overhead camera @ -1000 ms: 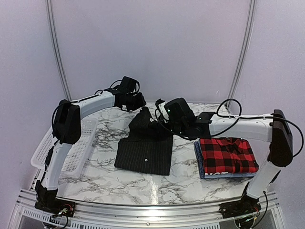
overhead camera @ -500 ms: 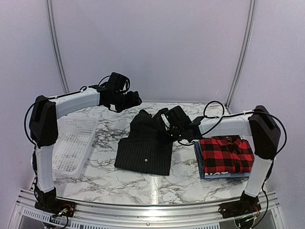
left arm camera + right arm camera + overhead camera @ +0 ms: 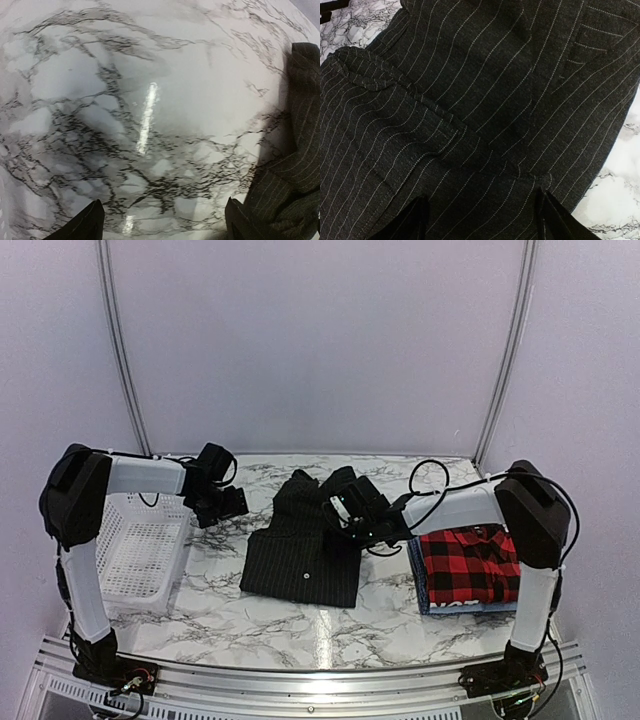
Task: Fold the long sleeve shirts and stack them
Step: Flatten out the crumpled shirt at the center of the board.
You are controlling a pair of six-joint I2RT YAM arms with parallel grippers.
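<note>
Standing around: a white mesh basket [image 3: 140, 550] is set at the left edge of the table [image 3: 300, 630]; a metal rail [image 3: 300, 680] is fixed along the near edge.
In the way: the right side of the black pinstripe shirt [image 3: 300, 560] is covered from above by the right arm's wrist and cables.
Black pinstripe shirt: laid folded at the middle of the table, with its bunched end toward the far edge.
Plaid shirt [image 3: 470, 565]: folded and stacked on the blue shirt [image 3: 415, 580] by the right edge; only a strip of the blue is seen.
Left claw [image 3: 232, 505]: held wide over bare marble between basket and pinstripe shirt, with nothing gripped.
Right claw [image 3: 340, 508]: held wide above the pinstripe cloth; nothing is pinched between its fingers [image 3: 415, 220], and contact cannot be told.
Surface: white marble with dark veins, crossed by a streak of glare.
Room: pale lilac walls, framed by two curved metal poles [image 3: 115, 350].
</note>
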